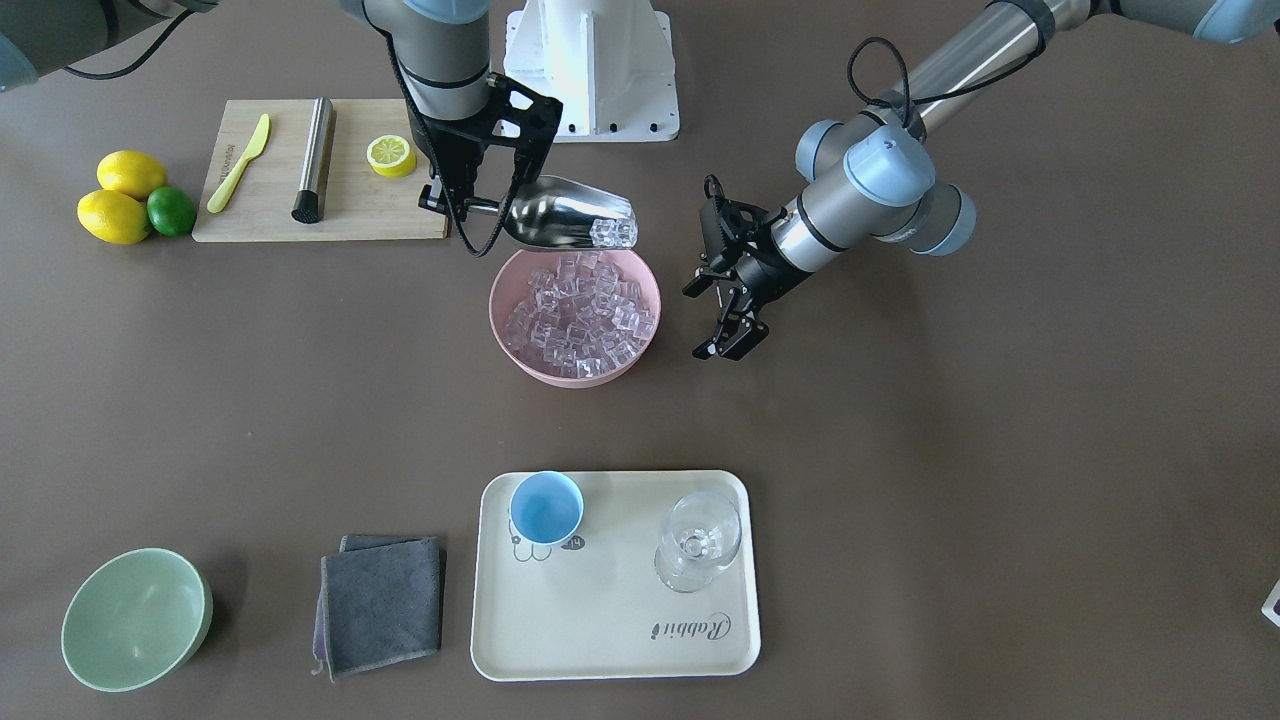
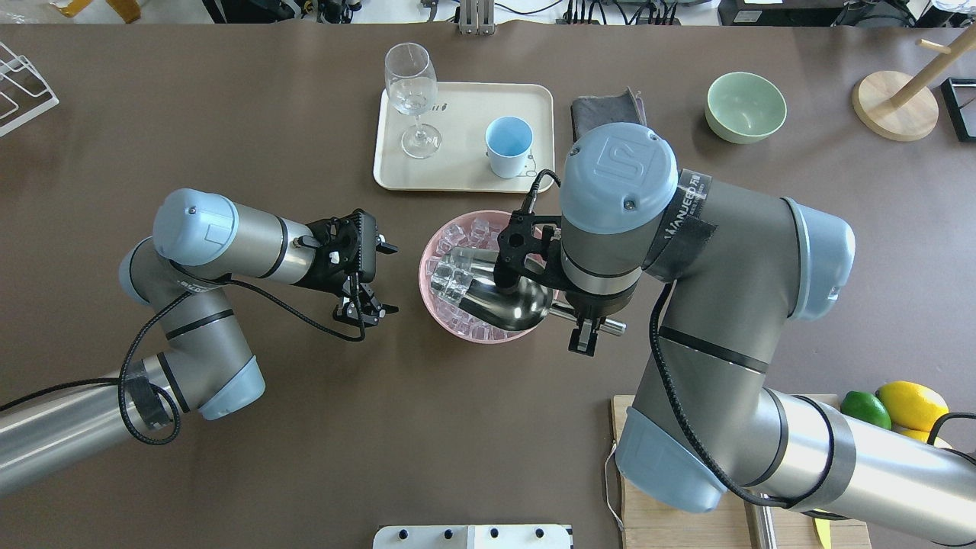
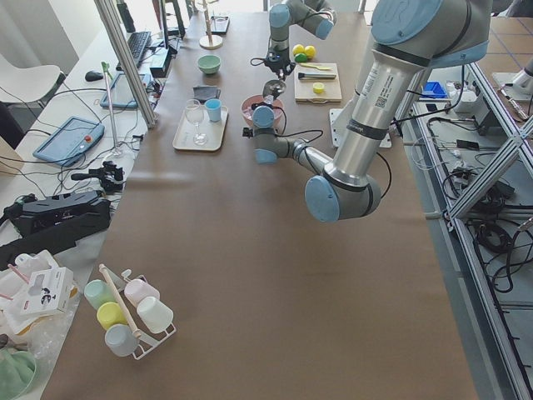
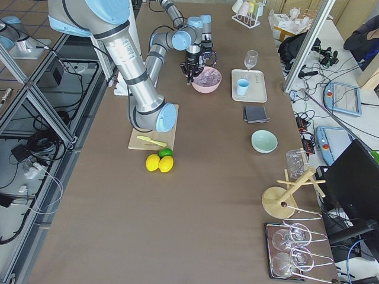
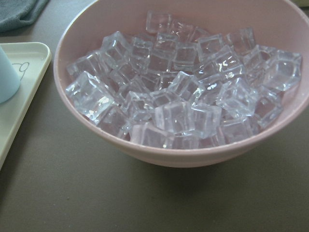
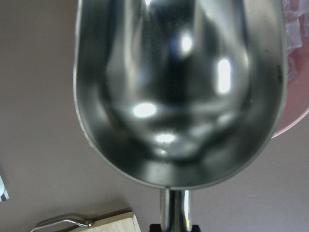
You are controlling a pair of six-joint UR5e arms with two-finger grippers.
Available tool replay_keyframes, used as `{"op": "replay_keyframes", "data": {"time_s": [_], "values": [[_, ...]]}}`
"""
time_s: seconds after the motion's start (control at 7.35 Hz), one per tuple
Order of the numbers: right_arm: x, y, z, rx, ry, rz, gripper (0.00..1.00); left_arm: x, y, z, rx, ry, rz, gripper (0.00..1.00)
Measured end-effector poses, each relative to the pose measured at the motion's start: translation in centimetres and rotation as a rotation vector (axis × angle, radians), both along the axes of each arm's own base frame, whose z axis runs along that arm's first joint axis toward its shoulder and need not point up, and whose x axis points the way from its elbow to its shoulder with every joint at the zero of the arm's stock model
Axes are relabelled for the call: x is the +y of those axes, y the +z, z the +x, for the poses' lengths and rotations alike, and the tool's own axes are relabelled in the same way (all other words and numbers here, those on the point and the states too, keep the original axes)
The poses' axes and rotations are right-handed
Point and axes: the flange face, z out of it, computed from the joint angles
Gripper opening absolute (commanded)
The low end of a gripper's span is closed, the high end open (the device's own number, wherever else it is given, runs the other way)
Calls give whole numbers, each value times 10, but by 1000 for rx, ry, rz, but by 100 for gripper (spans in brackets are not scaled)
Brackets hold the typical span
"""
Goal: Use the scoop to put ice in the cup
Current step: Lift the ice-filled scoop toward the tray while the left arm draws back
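Roughly halfway: the right end effector [image 1: 452, 197] clasps the scoop [image 1: 565, 212], ice [image 1: 612, 232] loaded just ahead of it, while the cup [image 1: 546, 506] well beyond sits empty and the left end effector [image 1: 730, 338] gapes.

Ice [image 5: 178, 96] fills a pink bowl [image 5: 203, 154] near a cream tray [image 5: 14, 106] holding the cup [image 5: 6, 72].

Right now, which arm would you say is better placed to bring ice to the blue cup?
The right arm. The right gripper is shut on the scoop, which holds ice at its mouth over the pink bowl; the left gripper hangs open and empty beside it.
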Motion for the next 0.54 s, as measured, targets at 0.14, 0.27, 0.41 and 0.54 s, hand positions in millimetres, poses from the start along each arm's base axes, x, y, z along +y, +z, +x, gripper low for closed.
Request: {"op": "replay_keyframes", "data": {"time_s": [0.14,0.27,0.41,0.54], "values": [[3,-1,3,-39,11,-7,0,0,0,-1,0,-1,0,98],[7,0,9,-77,53,-30,0,0,1,-2,1,-1,1,98],[11,4,16,-130,110,-51,0,-2,1,-5,3,-3,3,98],[12,9,20,-194,154,-52,0,-6,4,-12,2,-10,3,98]]}}
